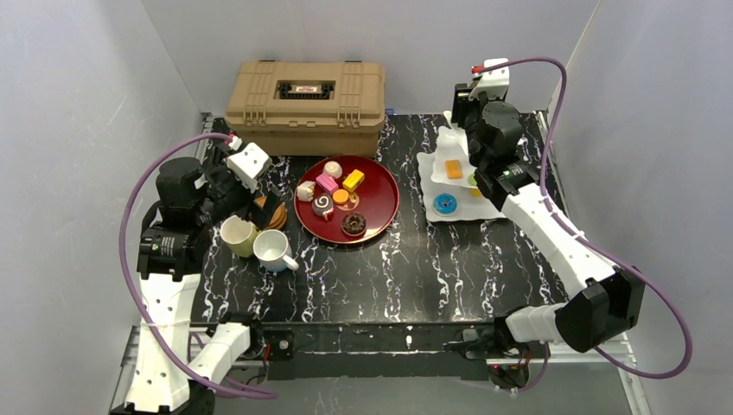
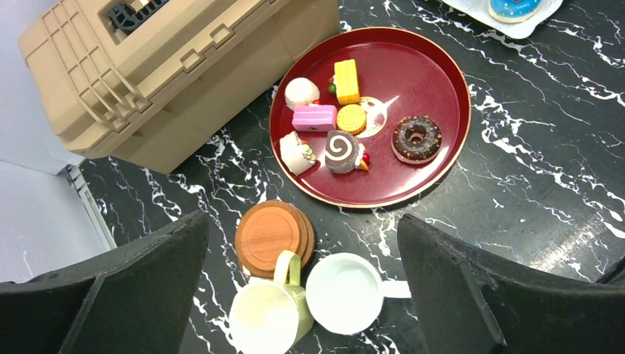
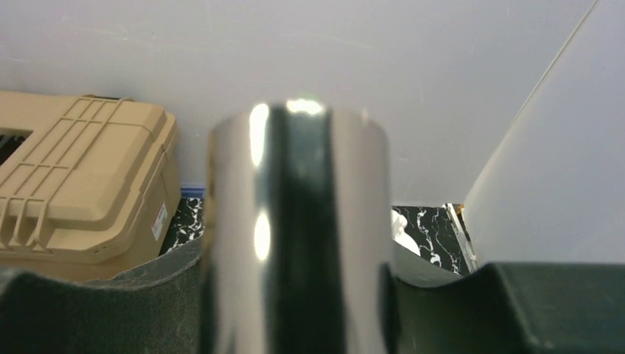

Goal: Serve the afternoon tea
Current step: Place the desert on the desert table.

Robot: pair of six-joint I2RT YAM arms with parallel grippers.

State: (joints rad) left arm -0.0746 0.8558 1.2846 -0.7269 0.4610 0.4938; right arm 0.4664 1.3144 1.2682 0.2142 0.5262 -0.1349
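Tongs ready, toy pastries (image 1: 324,205) sitting on the red tray (image 1: 380,203).
My right gripper (image 3: 295,310) pinches the metal tongs (image 3: 298,214); my left gripper (image 2: 313,295) hangs spread over the mugs (image 1: 272,249). Pastries look light and slick, so I'd nip each across its sides.
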